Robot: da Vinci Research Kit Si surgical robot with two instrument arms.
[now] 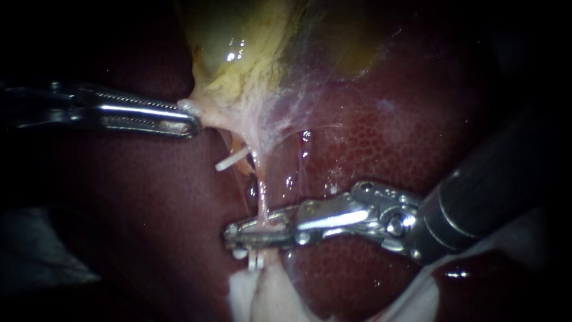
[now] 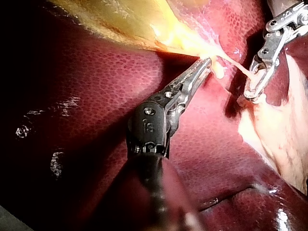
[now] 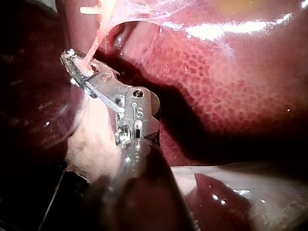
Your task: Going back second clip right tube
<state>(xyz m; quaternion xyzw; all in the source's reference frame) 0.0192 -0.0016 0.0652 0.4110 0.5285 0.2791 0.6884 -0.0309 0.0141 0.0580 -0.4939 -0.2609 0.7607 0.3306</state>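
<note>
The right tube (image 1: 262, 200) is a thin, pale pink strand, stretched taut from the neck of the gallbladder (image 1: 238, 53) down across the liver (image 1: 369, 143) to white tissue (image 1: 262, 295). The hand of the right instrument (image 1: 259, 231) pinches it low down. White clips sit just below that hand, and another juts out higher, beside the tube. The hand of the left instrument (image 1: 187, 119) pinches the gallbladder's neck. In all: 2 instruments, more than 2 clips.

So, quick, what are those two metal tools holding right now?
Left instrument: closed on the gallbladder edge.
Right instrument: closed on the tube.
</note>
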